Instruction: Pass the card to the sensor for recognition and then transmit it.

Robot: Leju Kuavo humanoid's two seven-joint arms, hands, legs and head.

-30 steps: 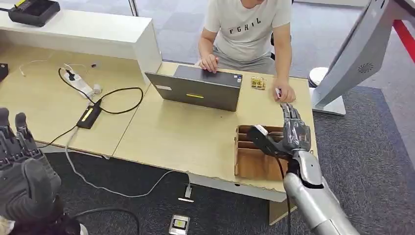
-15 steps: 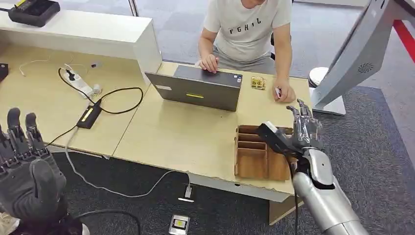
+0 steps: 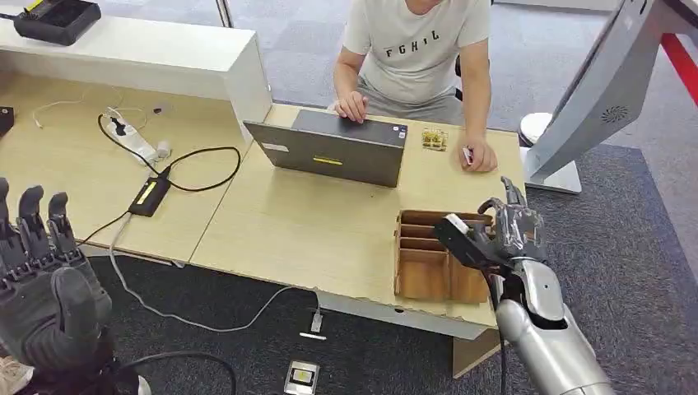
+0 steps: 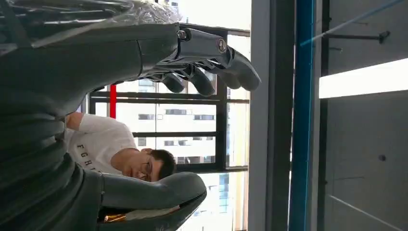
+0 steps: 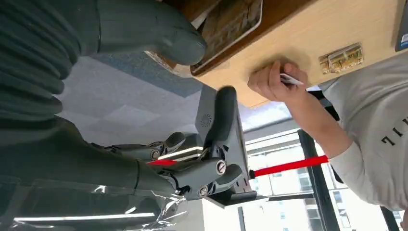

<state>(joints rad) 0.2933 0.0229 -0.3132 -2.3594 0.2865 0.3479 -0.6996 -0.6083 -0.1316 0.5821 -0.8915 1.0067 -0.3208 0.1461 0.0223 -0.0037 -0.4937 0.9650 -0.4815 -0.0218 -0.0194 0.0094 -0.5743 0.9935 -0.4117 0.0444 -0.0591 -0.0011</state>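
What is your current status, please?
Left hand open, raised. Right hand open over wooden box. White card in person's hand on table. No obstruction seen.

Laptop (image 3: 337, 148) open on desk (image 3: 296, 230), person (image 3: 416, 49) seated behind it. Power strip (image 3: 132, 140) and cables on left desk. Wooden organizer (image 3: 428, 263) at desk's near right edge.

Wooden organizer (image 3: 428, 267) just left of right hand's fingers (image 3: 512, 216); laptop (image 3: 333, 151) beyond it; person's hand (image 3: 477, 155) beyond fingertips.
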